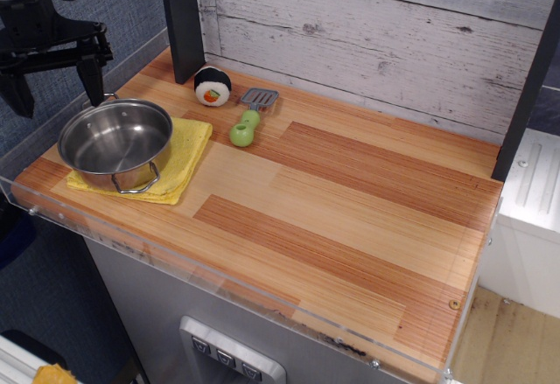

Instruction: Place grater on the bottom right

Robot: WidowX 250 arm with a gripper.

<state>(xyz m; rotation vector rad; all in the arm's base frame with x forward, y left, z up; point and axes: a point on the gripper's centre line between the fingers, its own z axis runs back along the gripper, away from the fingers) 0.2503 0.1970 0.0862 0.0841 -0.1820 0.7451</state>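
The grater lies flat on the striped wood tabletop near the back, its grey slotted head toward the wall and its light-green handle toward the front. My gripper hangs at the far left, above and behind the steel pot, well apart from the grater. Its two black fingers stand wide apart and hold nothing. The bottom right of the tabletop is bare wood beside the clear acrylic edge.
A steel pot sits on a yellow cloth at the left. A round black-and-white sushi-roll toy stands just left of the grater. A dark post rises behind it; a plank wall closes the back.
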